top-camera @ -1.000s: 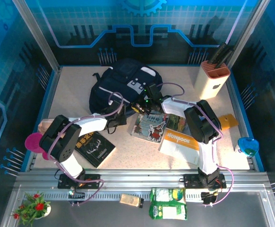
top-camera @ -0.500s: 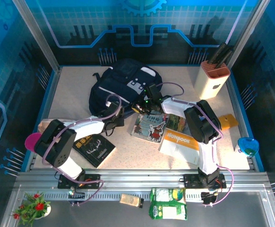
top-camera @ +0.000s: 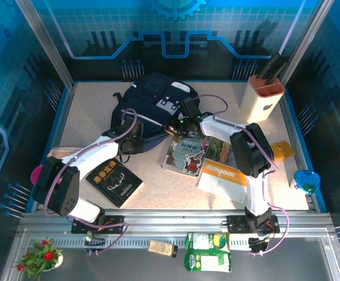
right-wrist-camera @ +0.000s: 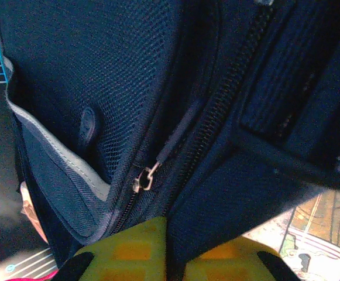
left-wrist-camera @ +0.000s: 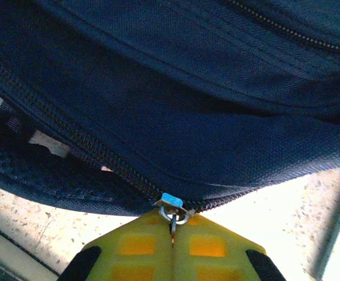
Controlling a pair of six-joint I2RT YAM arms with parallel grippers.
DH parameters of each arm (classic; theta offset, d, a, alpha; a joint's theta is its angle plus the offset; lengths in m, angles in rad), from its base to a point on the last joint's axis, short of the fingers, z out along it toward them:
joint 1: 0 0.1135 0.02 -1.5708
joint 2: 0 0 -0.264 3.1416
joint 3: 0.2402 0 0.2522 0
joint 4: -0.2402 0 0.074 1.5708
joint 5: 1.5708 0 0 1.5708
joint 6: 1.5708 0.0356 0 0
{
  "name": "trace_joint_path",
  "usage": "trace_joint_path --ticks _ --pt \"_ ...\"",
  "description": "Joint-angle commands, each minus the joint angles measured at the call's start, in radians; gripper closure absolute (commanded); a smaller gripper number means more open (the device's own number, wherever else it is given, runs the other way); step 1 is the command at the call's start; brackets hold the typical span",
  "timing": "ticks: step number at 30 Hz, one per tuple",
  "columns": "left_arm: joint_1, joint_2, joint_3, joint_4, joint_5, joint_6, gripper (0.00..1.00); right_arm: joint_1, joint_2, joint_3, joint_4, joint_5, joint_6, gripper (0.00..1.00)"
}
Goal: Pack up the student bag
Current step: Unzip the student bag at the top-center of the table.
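student bag (top-camera: 152, 100) rear centre, books (top-camera: 186, 157) before it, knife block (top-camera: 264, 100) rear right

My left gripper (left-wrist-camera: 173, 237) is cut off by the bottom edge, and the zip pull (left-wrist-camera: 172, 206) vanishes between its pads just past its ring. My right gripper (right-wrist-camera: 167, 237) is cropped likewise, and the bag (right-wrist-camera: 99, 76) fold it pinches disappears between the pads. Ahead of both hands the bag runs past the top edge. From above, both jaws are too small to read
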Motion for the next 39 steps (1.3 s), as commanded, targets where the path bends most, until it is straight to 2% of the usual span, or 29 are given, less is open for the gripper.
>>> trace_joint_path --ticks 1,4,12,14,17,19,22,25,29,35,39 --pt "0.011 -0.029 0.048 -0.181 0.130 0.043 1.00 -0.050 -0.024 0.057 -0.011 0.087 -0.071 0.88" --pt "-0.006 -0.031 0.072 -0.183 0.232 0.063 1.00 -0.080 -0.007 0.086 -0.019 0.056 -0.106 0.87" --pt "-0.107 0.057 0.156 -0.087 0.378 0.021 1.00 -0.167 0.075 0.172 -0.056 0.000 -0.244 0.84" --pt "-0.122 0.107 0.200 -0.072 0.388 0.011 1.00 -0.180 0.068 0.171 -0.081 -0.011 -0.243 0.76" --pt "-0.128 0.171 0.275 -0.067 0.398 0.003 1.00 -0.187 0.005 0.128 -0.136 0.002 -0.224 0.57" --pt "-0.130 0.208 0.318 -0.058 0.414 0.000 1.00 -0.189 -0.070 0.045 -0.133 0.027 -0.189 0.45" --pt "-0.133 0.251 0.369 -0.059 0.451 0.001 1.00 -0.188 -0.159 -0.105 -0.067 0.026 -0.089 0.35" --pt "-0.140 0.284 0.403 -0.063 0.475 0.004 1.00 -0.180 -0.188 -0.224 0.062 -0.044 0.039 0.34" --pt "-0.144 0.314 0.443 -0.083 0.489 0.013 1.00 -0.143 -0.166 -0.286 0.245 -0.116 0.167 0.33" --pt "-0.146 0.326 0.465 -0.095 0.509 0.020 1.00 -0.093 -0.106 -0.233 0.231 -0.118 0.186 0.32" --pt "-0.144 0.326 0.474 -0.100 0.505 0.026 1.00 -0.080 -0.083 -0.246 0.244 -0.117 0.209 0.39"
